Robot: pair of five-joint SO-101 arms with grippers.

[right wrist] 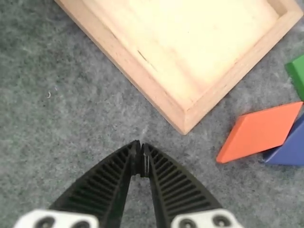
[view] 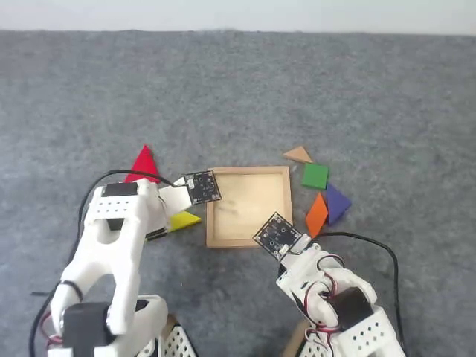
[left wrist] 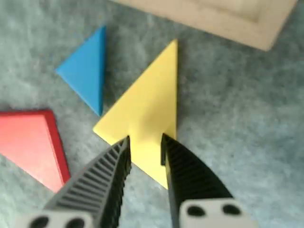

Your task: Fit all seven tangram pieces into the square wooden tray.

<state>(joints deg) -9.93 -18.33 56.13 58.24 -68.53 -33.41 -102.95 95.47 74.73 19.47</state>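
Open carpet (view: 238,89) stretched across upper frame; tray (view: 245,241) floor open from above at centre. Left gripper (left wrist: 145,140), yellow triangle (view: 184,220) crowded tray's left rim. Orange rhomboid (view: 317,214), purple triangle (view: 337,202), green square (view: 314,176), tan triangle (view: 299,155) hemmed right side; right gripper (right wrist: 141,145) blocked lower-right corner.

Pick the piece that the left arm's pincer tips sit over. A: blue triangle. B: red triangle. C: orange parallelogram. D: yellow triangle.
D: the left pincer has its tips, slightly apart, over the yellow triangle.

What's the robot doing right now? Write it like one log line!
left gripper: nearly shut over yellow triangle | right gripper: shut, above carpet by tray corner | tray: empty
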